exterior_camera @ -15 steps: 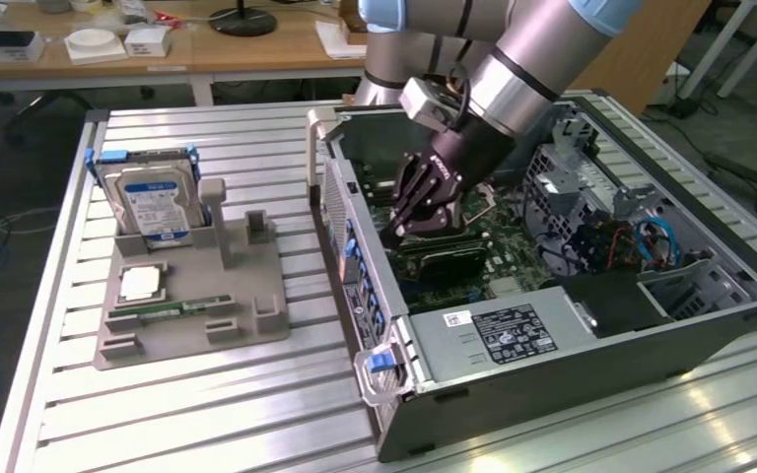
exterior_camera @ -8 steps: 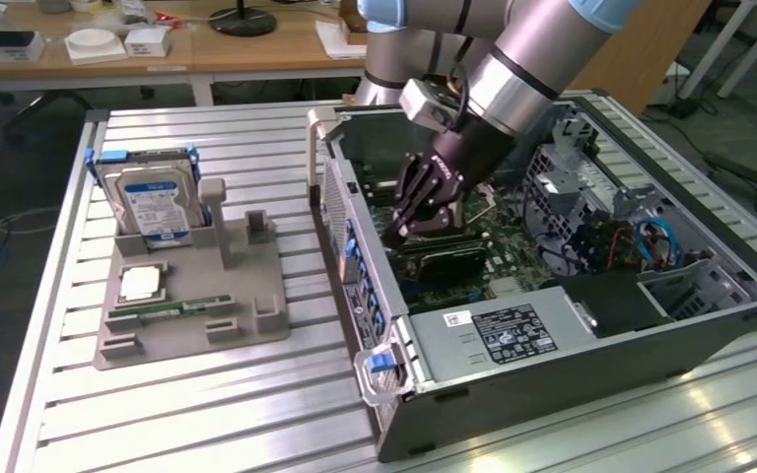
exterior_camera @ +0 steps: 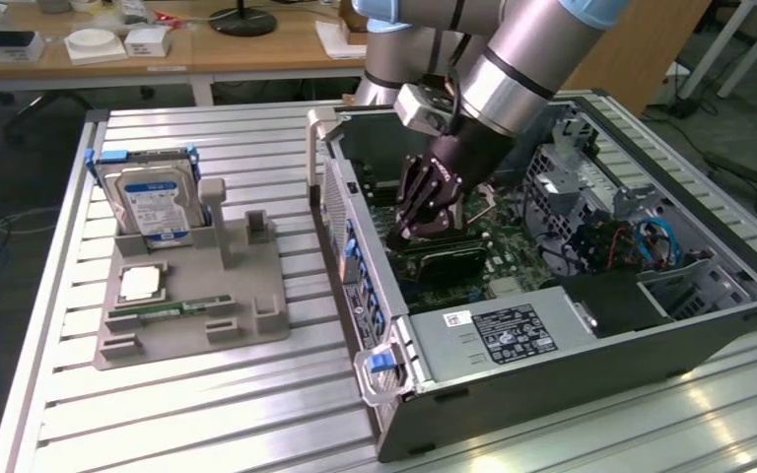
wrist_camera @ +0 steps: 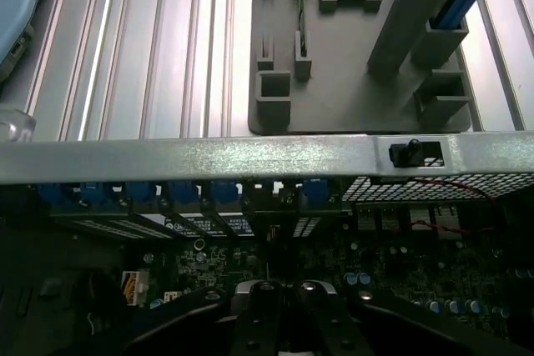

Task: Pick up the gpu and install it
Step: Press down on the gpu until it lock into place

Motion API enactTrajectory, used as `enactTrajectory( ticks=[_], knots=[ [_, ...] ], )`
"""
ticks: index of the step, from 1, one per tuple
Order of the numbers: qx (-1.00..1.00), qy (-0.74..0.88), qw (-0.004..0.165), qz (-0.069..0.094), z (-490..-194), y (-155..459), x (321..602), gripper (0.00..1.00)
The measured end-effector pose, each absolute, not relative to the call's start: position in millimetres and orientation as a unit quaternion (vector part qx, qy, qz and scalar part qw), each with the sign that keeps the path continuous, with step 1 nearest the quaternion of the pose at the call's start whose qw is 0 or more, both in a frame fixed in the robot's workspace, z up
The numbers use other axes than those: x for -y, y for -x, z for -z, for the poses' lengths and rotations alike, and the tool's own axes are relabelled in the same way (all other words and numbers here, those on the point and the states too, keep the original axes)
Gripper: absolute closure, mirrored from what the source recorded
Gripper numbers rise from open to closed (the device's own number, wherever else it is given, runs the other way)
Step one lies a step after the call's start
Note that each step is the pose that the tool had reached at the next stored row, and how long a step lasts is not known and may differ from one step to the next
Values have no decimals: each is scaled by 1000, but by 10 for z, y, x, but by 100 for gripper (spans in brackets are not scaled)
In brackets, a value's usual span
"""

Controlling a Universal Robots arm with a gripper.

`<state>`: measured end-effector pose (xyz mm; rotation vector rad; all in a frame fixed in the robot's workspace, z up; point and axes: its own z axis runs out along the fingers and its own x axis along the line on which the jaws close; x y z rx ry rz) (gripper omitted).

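Gripper [exterior_camera: 412, 232] lowered into the open computer case [exterior_camera: 550, 340], fingers pressed together above the gpu [exterior_camera: 447, 264].
The gpu is seen as a flat, dark, rectangular card lying low in the case against the motherboard [exterior_camera: 516, 258], directly under the fingertips; whether it is pinched cannot be told. The arm is slanted down from the exterior view's upper right, with the wrist bent so that the dark fingers point down into the case. In the wrist view the closed gripper [wrist_camera: 279, 323] is framed by the case's side rail [wrist_camera: 209, 160]. Little room is left between the case walls and the drive cage [exterior_camera: 563, 182]. The grey parts holder [exterior_camera: 188, 325], with hard drive [exterior_camera: 155, 202] and memory stick [exterior_camera: 169, 308], stands well apart on the slatted table [exterior_camera: 221, 414].
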<state>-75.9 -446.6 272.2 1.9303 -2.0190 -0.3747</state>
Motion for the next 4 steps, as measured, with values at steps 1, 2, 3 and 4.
enactTrajectory(
  ticks=[1, 2, 3, 4],
  knots=[
    [707, -676, 161, 131, -2723, 759, 4466, 90],
    [707, -676, 161, 131, -2723, 759, 4467, 90],
    [707, -676, 161, 131, -2723, 759, 4466, 90],
    [707, -676, 161, 131, -2723, 759, 4466, 90]
  ],
)
